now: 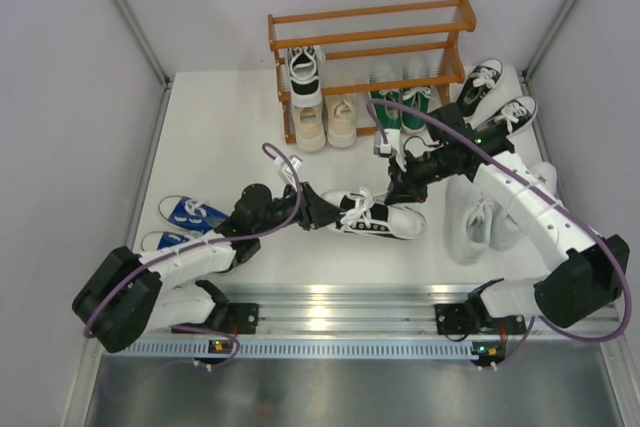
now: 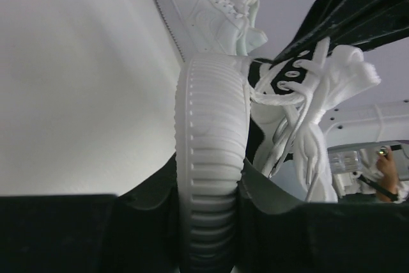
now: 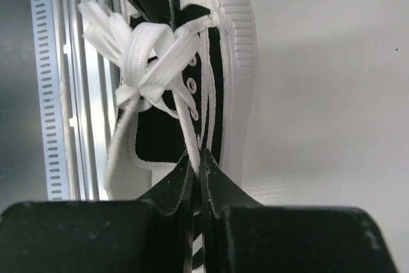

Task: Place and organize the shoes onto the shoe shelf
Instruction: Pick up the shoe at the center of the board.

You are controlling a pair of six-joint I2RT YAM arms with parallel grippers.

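One black sneaker (image 1: 385,219), two holds — our left gripper (image 2: 211,190) clamped its toe (image 2: 211,113), right gripper (image 3: 199,171) pinched a lace (image 3: 185,113), probably for balance.

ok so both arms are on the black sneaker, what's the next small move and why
Probably lift the black sneaker slightly, both arms together: the left gripper clasps its toe, the right gripper pinches its lace, and it lies on the table, away from the shoe shelf.
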